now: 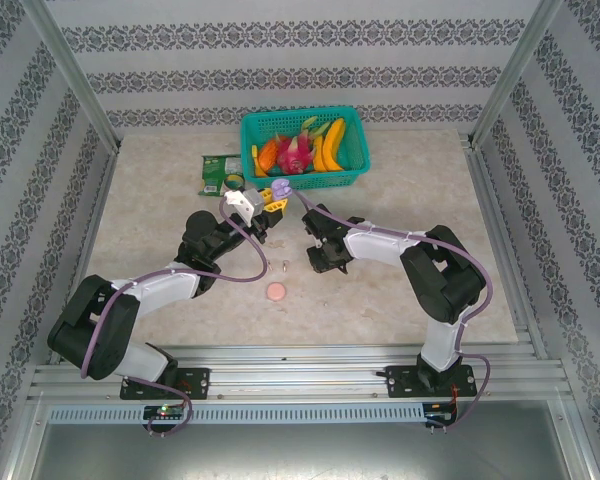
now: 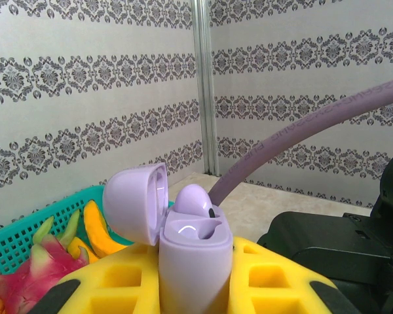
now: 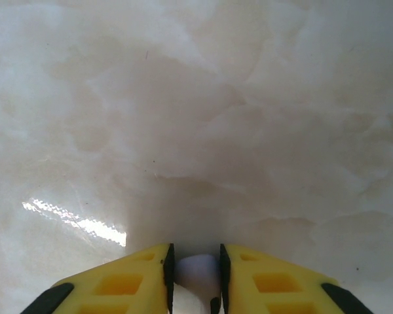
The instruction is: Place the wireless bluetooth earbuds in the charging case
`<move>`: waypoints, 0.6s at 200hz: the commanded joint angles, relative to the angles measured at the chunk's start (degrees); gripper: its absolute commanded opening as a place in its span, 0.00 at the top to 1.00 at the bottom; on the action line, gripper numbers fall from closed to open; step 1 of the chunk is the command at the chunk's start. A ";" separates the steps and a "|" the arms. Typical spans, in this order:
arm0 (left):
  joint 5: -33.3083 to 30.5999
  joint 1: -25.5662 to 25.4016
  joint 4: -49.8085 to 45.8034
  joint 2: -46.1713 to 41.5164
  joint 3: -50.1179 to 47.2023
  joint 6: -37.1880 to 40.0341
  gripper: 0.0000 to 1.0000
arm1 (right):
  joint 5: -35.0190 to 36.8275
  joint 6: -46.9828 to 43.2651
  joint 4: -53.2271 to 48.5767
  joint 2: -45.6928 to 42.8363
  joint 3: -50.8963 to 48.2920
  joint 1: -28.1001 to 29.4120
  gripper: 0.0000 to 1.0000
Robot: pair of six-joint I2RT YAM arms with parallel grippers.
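My left gripper (image 2: 195, 278) is shut on a lilac charging case (image 2: 194, 258) and holds it upright above the table, in front of the basket. The case's lid (image 2: 134, 204) is swung open to the left. One lilac earbud (image 2: 195, 199) sits in the far socket; the near socket looks empty. From above, the case (image 1: 281, 185) shows at the left gripper's tip (image 1: 271, 198). My right gripper (image 3: 196, 252) is low over the marble tabletop, its pads closing on a pale lilac earbud (image 3: 198, 269). From above, the right gripper (image 1: 323, 260) points down at mid-table.
A pink round case (image 1: 276, 291) lies on the table near the front, and a tiny object (image 1: 283, 266) lies just behind it. A green basket (image 1: 250, 125) of fruit stands at the back, with a green packet (image 1: 216, 172) to its left.
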 commanded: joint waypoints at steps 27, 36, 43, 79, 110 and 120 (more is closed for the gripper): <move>1.14 0.46 3.04 -0.59 0.77 -0.61 1.00 | 0.79 -0.45 -1.12 0.13 -1.79 1.34 0.81; 1.14 0.46 3.04 -0.62 0.83 -0.59 1.00 | 1.13 -0.13 -1.03 -0.42 -1.94 1.41 0.81; 1.11 0.46 3.04 -0.49 0.87 -0.58 1.00 | 1.28 0.22 -0.90 -1.03 -2.19 1.40 0.82; 1.16 0.55 2.78 -0.46 0.93 -0.57 1.00 | 2.78 2.24 -0.06 -5.57 -3.93 1.08 0.83; 1.25 0.48 2.76 -0.41 1.06 -0.62 1.00 | 3.68 3.59 0.23 -10.77 -5.63 0.54 0.84; 1.33 0.48 2.77 -0.36 1.18 -0.65 1.00 | 3.93 3.87 0.36 -12.65 -6.08 0.16 0.84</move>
